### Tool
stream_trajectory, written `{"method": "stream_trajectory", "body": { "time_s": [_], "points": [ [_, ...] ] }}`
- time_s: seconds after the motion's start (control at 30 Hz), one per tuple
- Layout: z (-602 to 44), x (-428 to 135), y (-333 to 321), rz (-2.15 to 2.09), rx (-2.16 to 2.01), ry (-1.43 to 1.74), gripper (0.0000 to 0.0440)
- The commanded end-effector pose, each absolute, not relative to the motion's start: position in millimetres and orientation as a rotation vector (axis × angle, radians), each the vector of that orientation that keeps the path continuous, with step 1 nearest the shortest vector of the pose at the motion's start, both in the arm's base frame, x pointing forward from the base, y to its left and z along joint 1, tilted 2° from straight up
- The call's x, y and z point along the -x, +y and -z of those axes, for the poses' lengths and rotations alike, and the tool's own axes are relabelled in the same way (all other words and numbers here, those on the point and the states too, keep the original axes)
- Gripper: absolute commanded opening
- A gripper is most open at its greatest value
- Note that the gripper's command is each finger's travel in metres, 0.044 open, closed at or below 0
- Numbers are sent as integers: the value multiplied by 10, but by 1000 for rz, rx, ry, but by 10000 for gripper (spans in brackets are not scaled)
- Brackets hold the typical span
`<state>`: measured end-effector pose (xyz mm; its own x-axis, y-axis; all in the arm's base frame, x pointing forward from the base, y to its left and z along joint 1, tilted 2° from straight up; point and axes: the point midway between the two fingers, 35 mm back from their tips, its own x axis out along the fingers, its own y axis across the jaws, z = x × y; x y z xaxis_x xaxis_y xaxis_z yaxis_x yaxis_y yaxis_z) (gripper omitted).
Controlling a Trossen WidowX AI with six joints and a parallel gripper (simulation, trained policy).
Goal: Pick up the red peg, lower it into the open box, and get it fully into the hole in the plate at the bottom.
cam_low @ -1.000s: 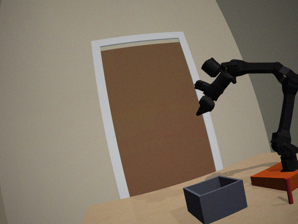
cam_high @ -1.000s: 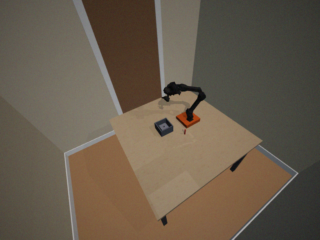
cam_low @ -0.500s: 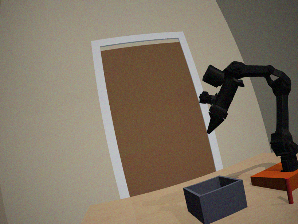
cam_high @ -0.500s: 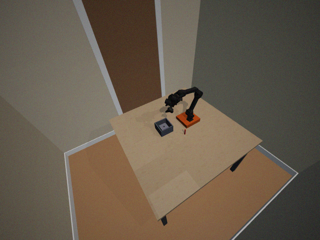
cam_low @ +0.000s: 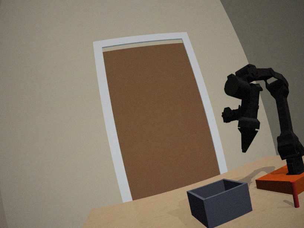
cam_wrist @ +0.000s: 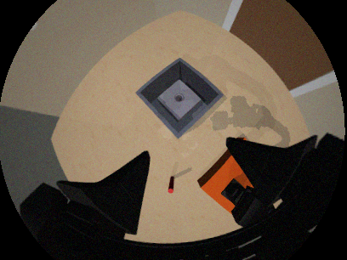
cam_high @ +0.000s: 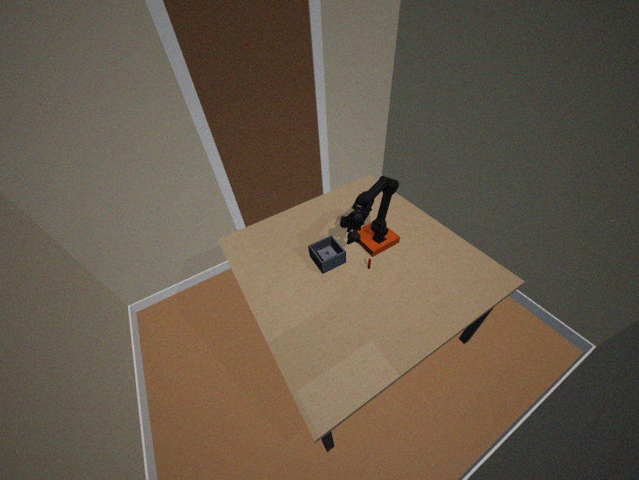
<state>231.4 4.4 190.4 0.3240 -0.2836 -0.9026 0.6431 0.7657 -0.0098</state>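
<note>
Red peg point(cam_high: 369, 263) point(cam_low: 295, 194) point(cam_wrist: 171, 184) upright on the table point(cam_high: 412, 289) point(cam_low: 267, 208) point(cam_wrist: 102, 127), below the gripper point(cam_high: 352, 237) point(cam_low: 244, 151) point(cam_wrist: 189, 148), fingers wide apart.

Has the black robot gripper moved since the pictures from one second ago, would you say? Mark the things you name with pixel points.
Yes: in the exterior view, the black gripper point(cam_high: 352, 238) point(cam_low: 243, 151) point(cam_wrist: 189, 148) has moved right, off the white door frame point(cam_low: 204, 105), and lower, towards the tabletop.
</note>
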Motion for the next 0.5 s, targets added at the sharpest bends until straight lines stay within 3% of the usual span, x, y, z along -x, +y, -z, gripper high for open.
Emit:
{"method": "stream_trajectory", "body": {
  "time_s": [0.0,0.47],
  "points": [
    [-1712,-2186,236,647,-421,1157,440],
    [-1110,-1904,678,779,-546,1308,440]
  ]
}}
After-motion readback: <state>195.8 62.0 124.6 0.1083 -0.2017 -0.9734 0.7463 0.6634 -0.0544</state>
